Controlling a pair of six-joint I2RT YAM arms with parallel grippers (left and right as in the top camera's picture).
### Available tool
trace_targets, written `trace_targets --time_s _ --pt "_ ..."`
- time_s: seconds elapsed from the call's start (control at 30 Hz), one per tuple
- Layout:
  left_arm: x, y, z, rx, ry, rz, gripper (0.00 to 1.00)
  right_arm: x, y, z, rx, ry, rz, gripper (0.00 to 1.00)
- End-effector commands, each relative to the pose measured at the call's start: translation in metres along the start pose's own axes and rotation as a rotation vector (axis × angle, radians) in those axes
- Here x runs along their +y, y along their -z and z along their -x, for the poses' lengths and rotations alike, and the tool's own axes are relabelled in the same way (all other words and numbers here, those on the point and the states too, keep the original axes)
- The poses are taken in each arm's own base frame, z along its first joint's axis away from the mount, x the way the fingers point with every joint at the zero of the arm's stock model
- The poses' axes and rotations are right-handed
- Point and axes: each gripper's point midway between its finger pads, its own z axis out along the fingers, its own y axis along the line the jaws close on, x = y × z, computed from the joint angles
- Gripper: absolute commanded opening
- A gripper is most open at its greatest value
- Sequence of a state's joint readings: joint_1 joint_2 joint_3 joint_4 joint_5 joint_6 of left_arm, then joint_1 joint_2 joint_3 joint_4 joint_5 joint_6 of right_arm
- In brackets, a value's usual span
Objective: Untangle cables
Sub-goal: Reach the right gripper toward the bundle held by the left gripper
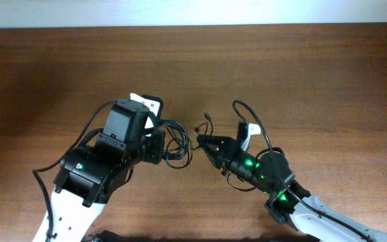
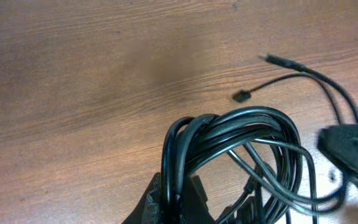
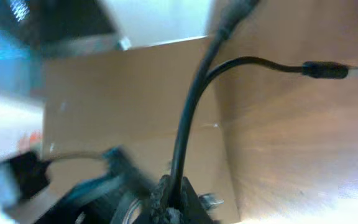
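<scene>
Two grippers are facing each other over the middle of the table [image 1: 301, 67]. At left, the left gripper [image 1: 158, 145] is clamping the coiled bundle of cables [image 1: 178, 144], which is sitting between the two arms. Loose plug ends [image 2: 240, 96] are trailing just beyond the coil. At right, the right gripper [image 1: 202, 142] is pinching one black strand, its fingers closed tight on it.

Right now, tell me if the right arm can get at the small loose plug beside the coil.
Probably yes: the plug is up in the air near the right fingers, though they are shut on a cable.
</scene>
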State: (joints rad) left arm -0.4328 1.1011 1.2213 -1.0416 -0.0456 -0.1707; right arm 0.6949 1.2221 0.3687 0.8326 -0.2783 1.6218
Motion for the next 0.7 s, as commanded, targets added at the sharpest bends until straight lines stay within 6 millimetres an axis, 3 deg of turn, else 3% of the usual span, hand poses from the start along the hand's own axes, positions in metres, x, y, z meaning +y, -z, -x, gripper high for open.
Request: trace_targets --time_s 0.0,0.1,0.2,0.4,0.53,0.67 --pt "0.000 0.003 0.007 -0.018 0.089 0.002 0.00 0.025 -0.006 -0.012 0.061 0.201 0.066 0.04" --pt "-0.001 -0.011 0.004 0.026 0.198 0.013 0.00 0.056 -0.012 -0.023 0.119 0.336 0.136 0.04" --pt "0.000 -0.023 0.001 0.066 0.225 0.026 0.00 0.060 -0.021 -0.024 0.141 0.401 0.086 0.04" --pt "-0.009 -0.029 0.004 0.073 0.404 -0.010 0.00 0.011 -0.024 -0.009 0.085 0.382 -0.156 0.04" --pt "-0.053 -0.023 0.015 0.097 0.404 -0.270 0.00 -0.007 -0.029 -0.013 -0.007 0.437 -0.238 0.04" --pt "-0.086 -0.010 0.013 0.151 0.370 -0.465 0.00 -0.039 -0.036 -0.003 -0.056 0.440 -0.337 0.04"
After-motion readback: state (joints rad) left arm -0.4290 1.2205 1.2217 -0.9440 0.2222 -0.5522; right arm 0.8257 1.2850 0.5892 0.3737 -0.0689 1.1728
